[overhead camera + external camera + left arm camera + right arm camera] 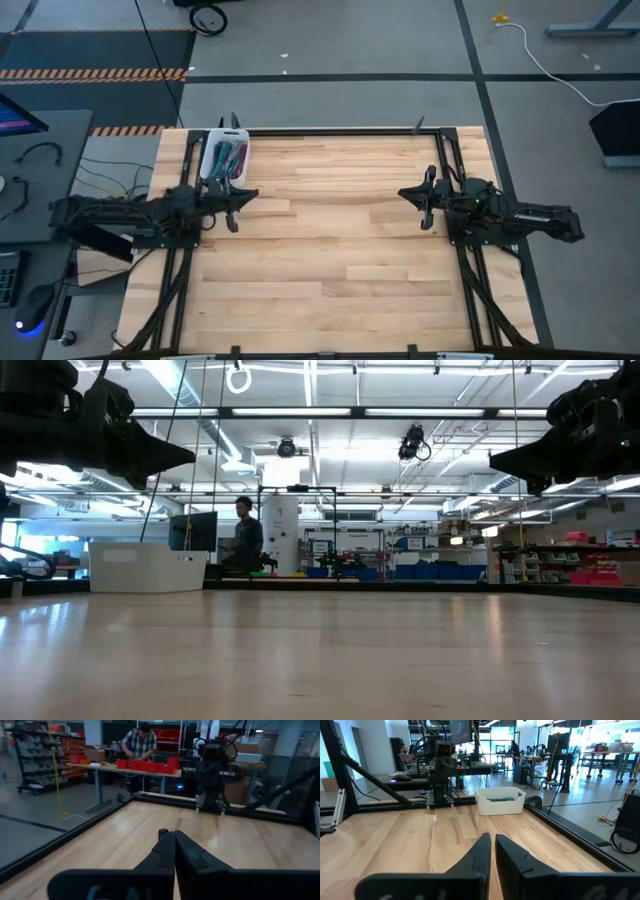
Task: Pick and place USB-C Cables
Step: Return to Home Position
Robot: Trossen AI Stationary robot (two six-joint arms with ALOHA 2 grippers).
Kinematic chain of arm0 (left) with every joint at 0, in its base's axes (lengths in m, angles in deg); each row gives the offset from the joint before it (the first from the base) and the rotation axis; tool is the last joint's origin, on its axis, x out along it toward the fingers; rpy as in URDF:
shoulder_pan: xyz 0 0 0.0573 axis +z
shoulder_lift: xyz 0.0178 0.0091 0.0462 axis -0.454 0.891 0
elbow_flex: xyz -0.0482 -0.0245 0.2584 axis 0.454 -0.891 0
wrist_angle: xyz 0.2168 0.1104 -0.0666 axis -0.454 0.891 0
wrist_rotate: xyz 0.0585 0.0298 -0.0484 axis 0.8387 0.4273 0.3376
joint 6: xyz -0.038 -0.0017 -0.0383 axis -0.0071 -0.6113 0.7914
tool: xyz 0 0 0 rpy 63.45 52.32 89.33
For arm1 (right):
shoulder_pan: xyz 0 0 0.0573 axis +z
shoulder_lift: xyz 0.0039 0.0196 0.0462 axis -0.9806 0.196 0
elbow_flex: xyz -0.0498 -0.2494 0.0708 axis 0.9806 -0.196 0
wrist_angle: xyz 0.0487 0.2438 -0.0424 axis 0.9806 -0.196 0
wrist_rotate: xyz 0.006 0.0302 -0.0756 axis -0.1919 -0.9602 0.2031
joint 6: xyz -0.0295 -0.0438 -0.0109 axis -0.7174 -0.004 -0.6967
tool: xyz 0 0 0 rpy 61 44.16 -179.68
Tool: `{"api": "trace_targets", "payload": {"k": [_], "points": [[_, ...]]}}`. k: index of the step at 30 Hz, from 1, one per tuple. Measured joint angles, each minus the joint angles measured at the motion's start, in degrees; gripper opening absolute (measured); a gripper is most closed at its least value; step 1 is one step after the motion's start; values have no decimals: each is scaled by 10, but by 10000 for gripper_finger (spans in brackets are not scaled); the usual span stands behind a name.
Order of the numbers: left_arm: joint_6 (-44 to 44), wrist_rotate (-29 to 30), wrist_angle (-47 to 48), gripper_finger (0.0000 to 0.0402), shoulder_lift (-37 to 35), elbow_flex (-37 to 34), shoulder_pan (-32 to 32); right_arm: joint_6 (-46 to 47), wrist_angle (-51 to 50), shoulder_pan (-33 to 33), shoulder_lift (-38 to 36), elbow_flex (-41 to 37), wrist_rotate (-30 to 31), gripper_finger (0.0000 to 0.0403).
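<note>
The cables (226, 157) — thin bundles in green, teal and dark pink — lie together inside the white bin (205, 163), at a corner of the wooden surface (340, 270) beside the left arm. The left gripper (172, 834) and the right gripper (492, 838) hover well apart — jaws pressed together, holding nothing.

My pale wooden bench (330, 250), black frame rail (330, 130) along its far edge, white cord (545, 62) on floor beyond far right corner, hazard-striped tape (90, 74) beyond far left corner, person (140, 742) at red bins (147, 766).
</note>
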Motion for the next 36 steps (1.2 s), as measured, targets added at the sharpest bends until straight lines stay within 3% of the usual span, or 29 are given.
{"api": "trace_targets", "payload": {"k": [6,12,25,36], "points": [[16,-93,91,1,-122,0,43,0,0,0,0,0,0,31],[10,-140,187,1,-242,0,58,0,0,0,0,0,0,31],[7,-141,247,5,-237,0,60,0,8,0,2,0,-5,31],[-30,-129,213,31,-238,-1,60,0,13,0,2,0,-5,31]]}}
